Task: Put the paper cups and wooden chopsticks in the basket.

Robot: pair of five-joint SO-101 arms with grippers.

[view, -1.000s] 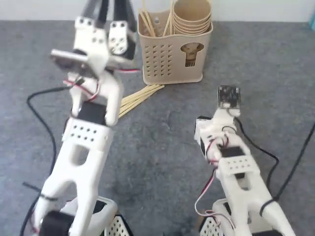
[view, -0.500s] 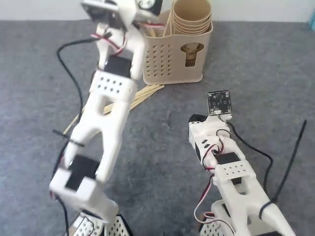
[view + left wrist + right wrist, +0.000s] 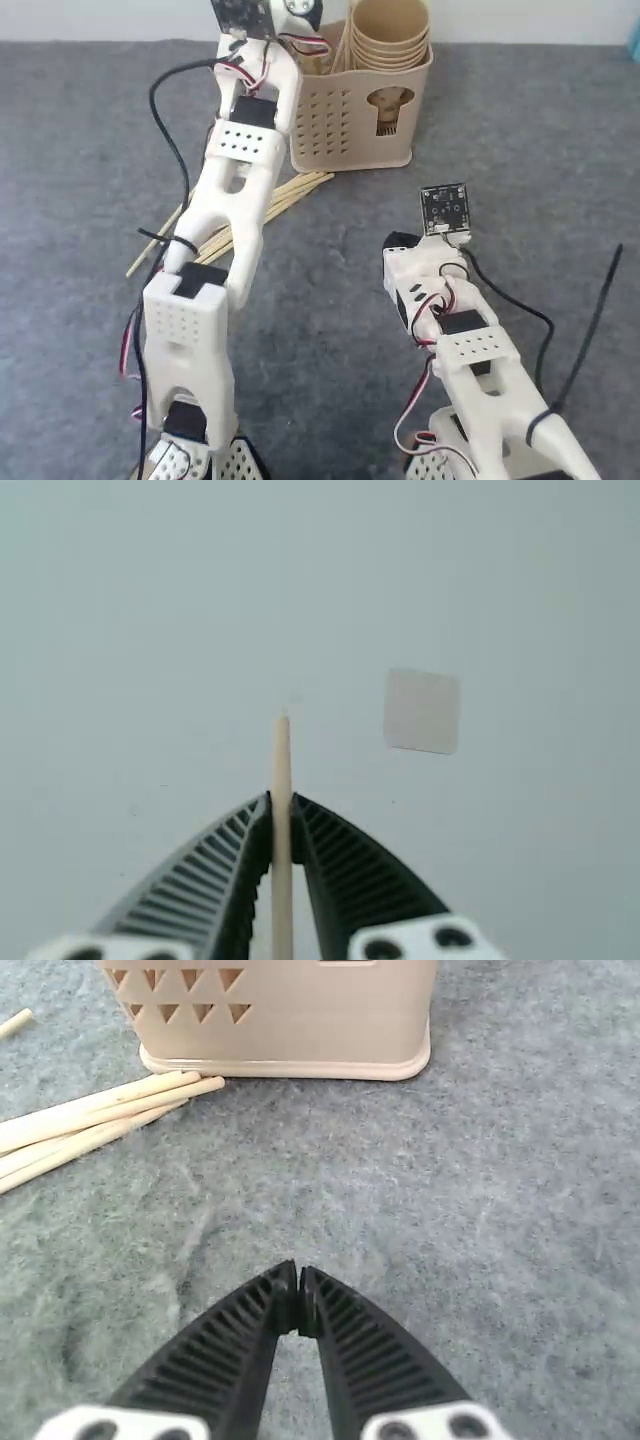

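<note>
We judge the job well past halfway. The stack of tan paper cups [image 3: 390, 35] already stands in one compartment of the beige perforated plastic basket [image 3: 350, 120]. A few sticks seem to stand in the other compartment, though the left arm [image 3: 235, 190] hides most of it in the high view, so we cannot be sure. The left pincer [image 3: 281, 802] is clamped narrowly on a single pale wooden chopstick [image 3: 282, 755]. It is raised at the far end of the desk by the basket and faces a pale wall [image 3: 150, 600], and the stick's tip juts out past the jaws. A loose bundle of wooden chopsticks [image 3: 295, 192] lies on the grey felt-covered desk [image 3: 520, 150] just beside the basket's foot, partly under the left arm. The right pincer [image 3: 298, 1272] is closed on nothing and sits low over bare desk, near the basket and apart from the bundle. What is left, as we read it, is to drop the held stick into the basket and then gather the bundle from the desk.
</note>
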